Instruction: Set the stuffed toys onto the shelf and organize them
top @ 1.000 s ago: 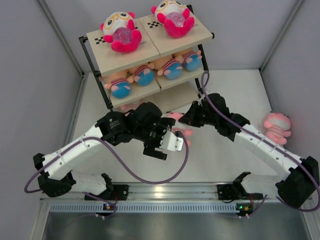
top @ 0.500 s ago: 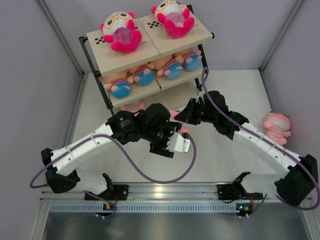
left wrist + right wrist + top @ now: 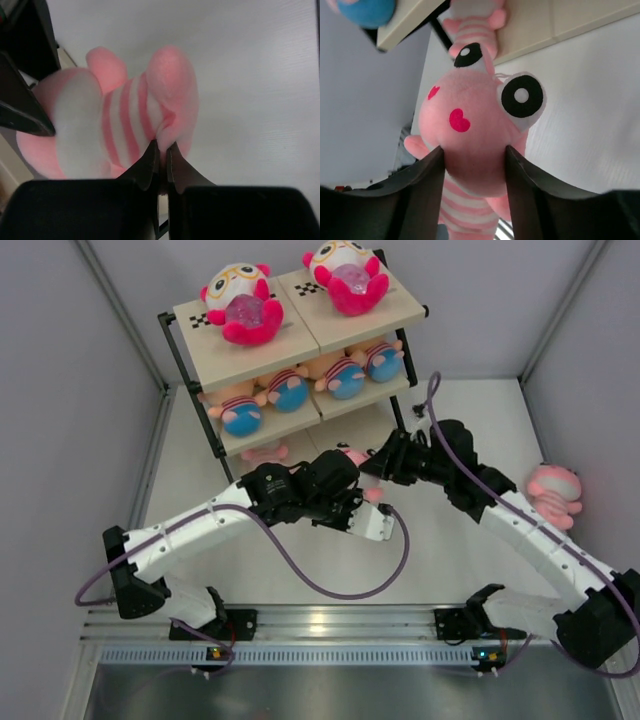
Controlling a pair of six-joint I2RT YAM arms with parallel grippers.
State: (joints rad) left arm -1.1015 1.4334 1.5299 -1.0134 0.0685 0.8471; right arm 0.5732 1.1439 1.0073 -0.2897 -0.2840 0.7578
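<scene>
Since a second ago, the left arm has stretched up and right toward the frame's centre, and both grippers now meet just below the shelf (image 3: 300,345).

Top view: the left gripper (image 3: 366,502) holds and the right gripper (image 3: 380,468) is letting go of one pale pink toy (image 3: 356,456) between them at centre frame, just in front of the bottom tier. A second pale pink toy (image 3: 265,452) peeks out from that tier's left end. A third pale pink toy (image 3: 553,495) lies on the table (image 3: 450,540) at far right, well apart. Hot-pink toys (image 3: 240,305) sit on the top tier, peach toys (image 3: 290,390) on the middle.

Left wrist view: the fingers (image 3: 150,160) are pressed almost together at lower centre, pinching a fold of the toy's foot. Its striped body runs up and left from them.

Right wrist view: the fingers (image 3: 425,180) are spread around the toy's head, touching both sides, its face toward the camera. The toy's long axis seems to run from right gripper to left gripper, head end nearer the shelf, but the left arm looks set to carry it in.
</scene>
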